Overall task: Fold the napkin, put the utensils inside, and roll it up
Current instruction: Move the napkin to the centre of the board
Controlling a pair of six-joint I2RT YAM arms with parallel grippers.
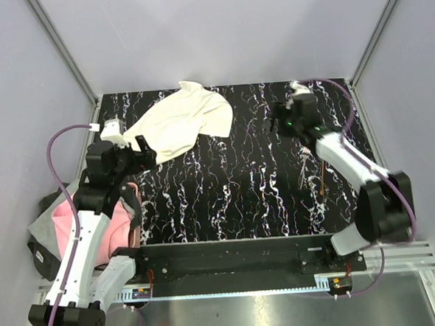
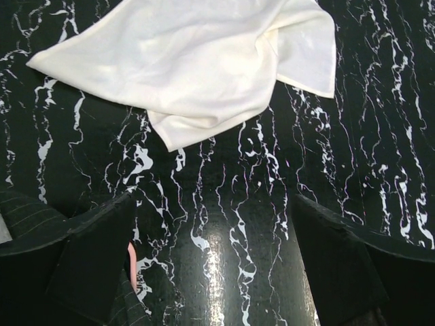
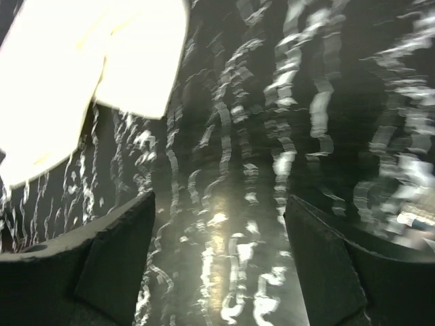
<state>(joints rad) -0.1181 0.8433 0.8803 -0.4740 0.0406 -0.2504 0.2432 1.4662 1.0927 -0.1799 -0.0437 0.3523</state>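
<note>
We are seeing the napkin (image 1: pixel 178 125) as soft, matt cloth and the table (image 1: pixel 234 195) gleaming smooth, glossy, marble-patterned.

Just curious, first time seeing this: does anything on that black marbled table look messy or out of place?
Yes. The cream cloth napkin lies rumpled at the table's far left, one corner flopped over itself. A pink and grey cloth sits bunched off the table's left edge, beneath the left arm.
</note>
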